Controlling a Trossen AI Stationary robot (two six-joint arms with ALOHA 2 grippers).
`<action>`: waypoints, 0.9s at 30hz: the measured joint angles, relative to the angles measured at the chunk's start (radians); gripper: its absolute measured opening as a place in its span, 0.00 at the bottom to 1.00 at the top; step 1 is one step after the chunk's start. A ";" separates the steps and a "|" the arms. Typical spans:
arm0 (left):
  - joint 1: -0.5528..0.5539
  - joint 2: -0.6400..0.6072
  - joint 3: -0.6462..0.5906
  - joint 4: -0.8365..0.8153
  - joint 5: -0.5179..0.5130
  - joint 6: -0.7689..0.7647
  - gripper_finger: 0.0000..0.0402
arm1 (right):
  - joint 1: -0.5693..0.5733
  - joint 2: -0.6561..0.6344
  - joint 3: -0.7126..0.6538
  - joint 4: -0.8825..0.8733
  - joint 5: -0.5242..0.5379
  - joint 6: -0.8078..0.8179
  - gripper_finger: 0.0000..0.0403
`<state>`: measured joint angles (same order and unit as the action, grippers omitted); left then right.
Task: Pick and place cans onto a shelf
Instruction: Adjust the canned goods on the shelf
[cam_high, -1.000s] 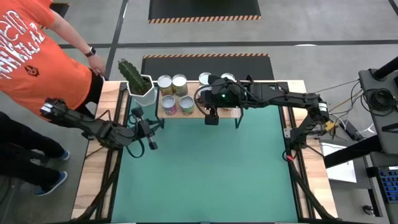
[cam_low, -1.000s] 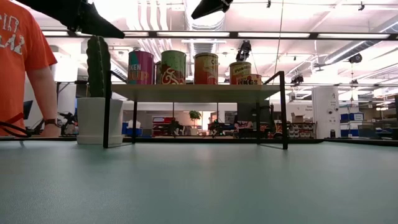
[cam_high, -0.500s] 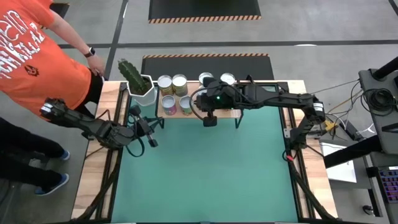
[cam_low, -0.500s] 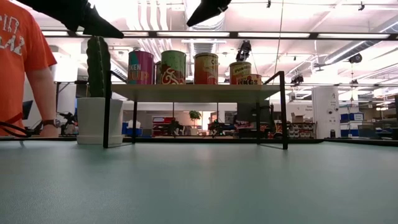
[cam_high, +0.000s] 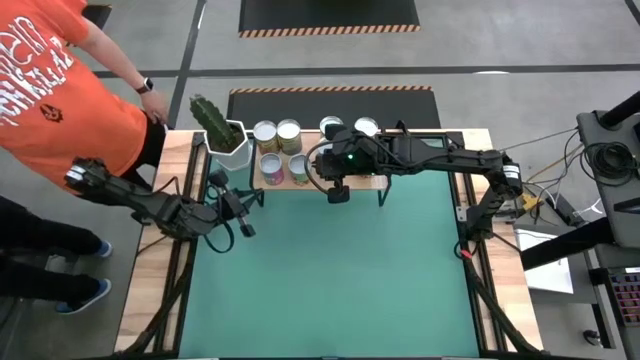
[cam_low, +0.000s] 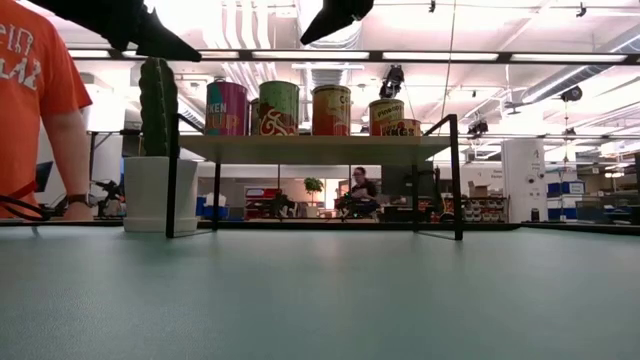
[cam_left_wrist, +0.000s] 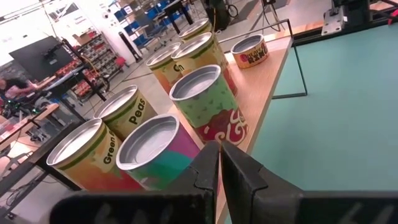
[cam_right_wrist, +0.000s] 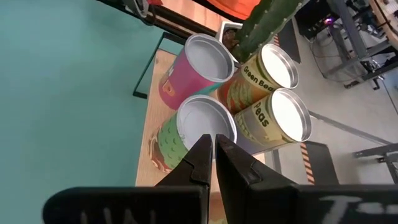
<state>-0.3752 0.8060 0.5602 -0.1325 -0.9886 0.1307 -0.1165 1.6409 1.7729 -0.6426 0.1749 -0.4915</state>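
Several cans stand upright on the light-wood shelf (cam_high: 400, 180) at the table's far side: a pink one (cam_right_wrist: 196, 68), a green-and-red one (cam_right_wrist: 186, 134), a Green Beans one (cam_right_wrist: 261, 74) and a Peas one (cam_right_wrist: 273, 121). A flat tin (cam_left_wrist: 250, 51) lies farther along the board. My right gripper (cam_high: 338, 192) hangs shut, high over the shelf's near edge, above the green-and-red can (cam_low: 278, 108), holding nothing. My left gripper (cam_left_wrist: 217, 149) is shut in the air at the shelf's left end, pointing along the row of cans (cam_high: 272, 168).
A cactus in a white pot (cam_high: 222, 135) stands just left of the shelf. A person in an orange shirt (cam_high: 60, 90) stands at the far left corner, one hand (cam_high: 155, 100) near the pot. The green mat (cam_high: 340, 280) lies bare toward the near edge.
My right gripper has rolled a little about its own line, staying shut high over the shelf. The cans stand as before.
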 joint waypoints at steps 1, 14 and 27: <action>0.000 0.001 0.000 0.003 0.000 0.001 0.00 | 0.000 0.000 0.000 0.000 0.000 0.000 0.02; 0.000 0.010 0.000 0.021 0.000 0.018 0.00 | 0.000 0.000 -0.002 0.000 -0.001 0.006 0.02; 0.086 0.010 0.000 0.219 -0.001 0.158 0.00 | 0.000 0.000 -0.002 -0.001 -0.002 -0.003 0.02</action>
<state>-0.2890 0.8158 0.5602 0.0865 -0.9891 0.2886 -0.1165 1.6405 1.7706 -0.6434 0.1726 -0.4950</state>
